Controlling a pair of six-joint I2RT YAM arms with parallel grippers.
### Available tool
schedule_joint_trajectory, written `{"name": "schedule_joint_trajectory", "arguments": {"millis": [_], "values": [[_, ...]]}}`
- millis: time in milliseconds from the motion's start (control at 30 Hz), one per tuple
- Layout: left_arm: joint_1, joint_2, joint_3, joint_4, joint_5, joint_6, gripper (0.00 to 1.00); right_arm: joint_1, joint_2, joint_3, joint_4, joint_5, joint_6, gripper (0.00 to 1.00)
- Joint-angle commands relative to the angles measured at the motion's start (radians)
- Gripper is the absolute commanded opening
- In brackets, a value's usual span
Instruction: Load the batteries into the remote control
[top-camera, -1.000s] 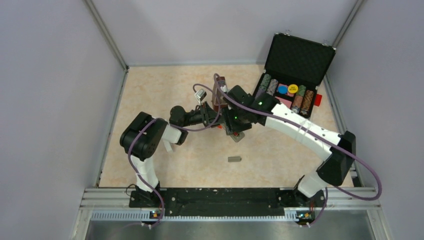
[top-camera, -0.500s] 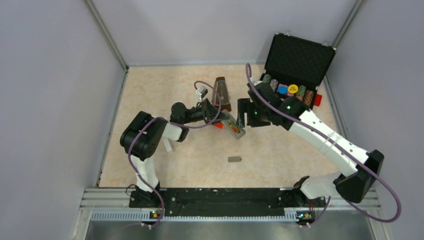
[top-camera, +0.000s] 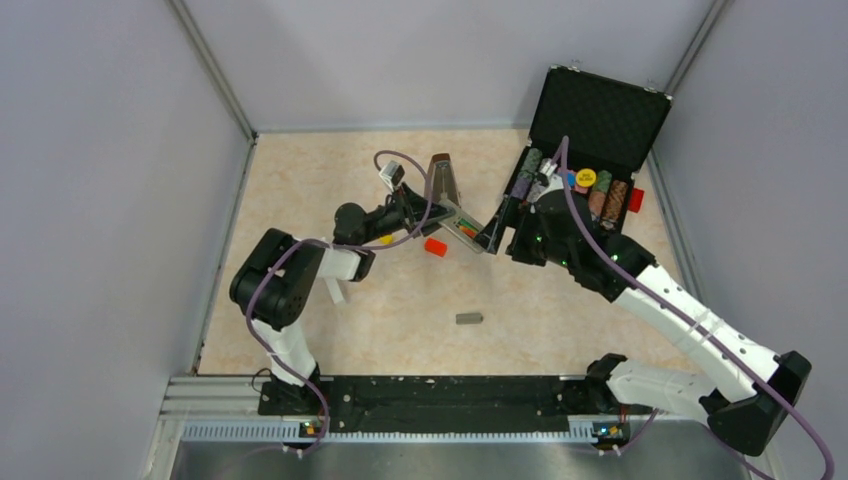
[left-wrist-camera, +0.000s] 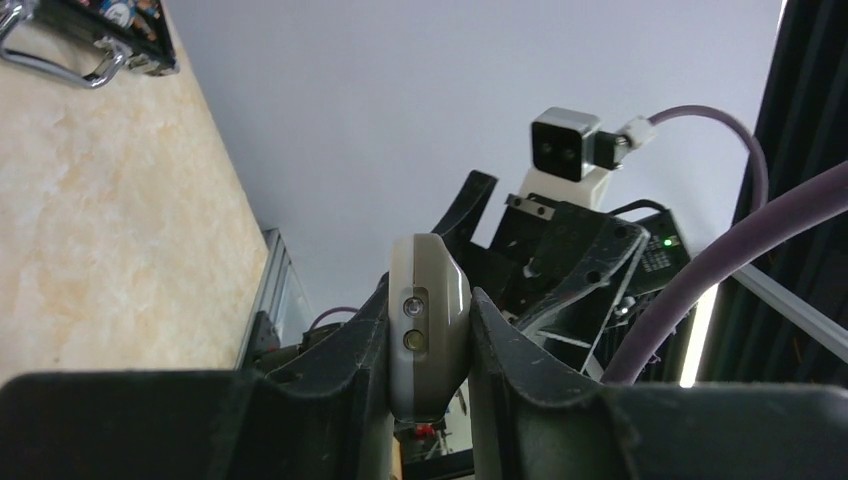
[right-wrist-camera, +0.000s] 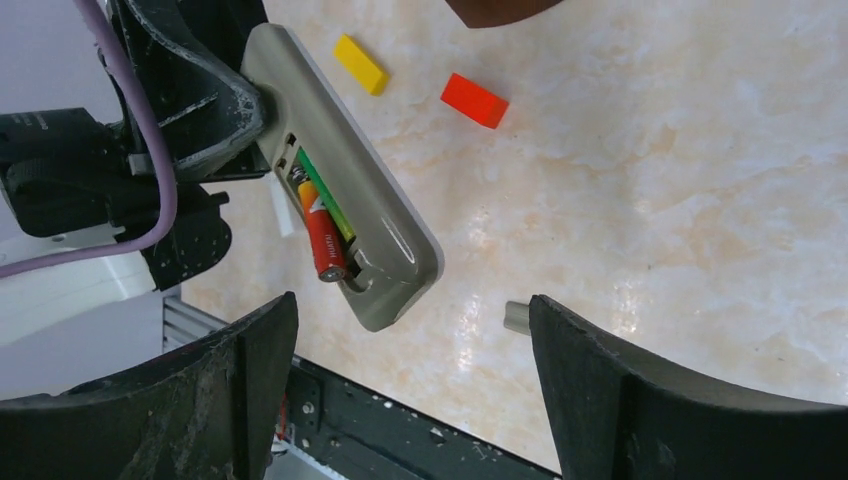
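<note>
My left gripper (top-camera: 446, 216) is shut on one end of the grey remote control (top-camera: 466, 232) and holds it tilted above the table. The remote fills the gap between the fingers in the left wrist view (left-wrist-camera: 428, 330). Its open recess shows in the right wrist view (right-wrist-camera: 340, 225). The green battery (right-wrist-camera: 325, 200) lies in the recess. The red-orange battery (right-wrist-camera: 322, 243) lies beside it, slightly askew. My right gripper (top-camera: 503, 228) is open and empty, just right of the remote's free end. The grey cover (top-camera: 469, 319) lies on the table nearer the bases.
A chunky red-orange block (top-camera: 435, 246) and a flat yellow block (top-camera: 385, 240) lie under the left arm. A brown metronome (top-camera: 441, 183) stands behind the remote. An open black case of poker chips (top-camera: 590, 150) sits at the back right. A slim white bar (top-camera: 336, 292) lies by the left arm.
My right gripper has drawn back to the right, off the remote, and stands open. My left gripper has lifted and swung the remote toward the back.
</note>
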Motion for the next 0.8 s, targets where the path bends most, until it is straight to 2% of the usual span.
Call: {"name": "schedule_joint_trajectory", "arguments": {"millis": [0,300,567,767], "values": [[0.004,-0.082,0.0,0.094,-0.08,-0.066,0.0,-0.013,-0.042,-0.035,0.15,-0.03,0.087,0.84],[0.005,-0.133,0.002,0.036,-0.09,-0.071,0.0,-0.017,-0.087,-0.086,0.304,-0.029,0.16,0.84],[0.004,-0.146,0.009,0.03,-0.1,-0.077,0.0,-0.019,-0.115,-0.105,0.333,-0.031,0.19,0.85],[0.004,-0.16,-0.003,0.038,-0.133,-0.11,0.0,-0.02,-0.153,-0.178,0.409,0.027,0.299,0.73]]}}
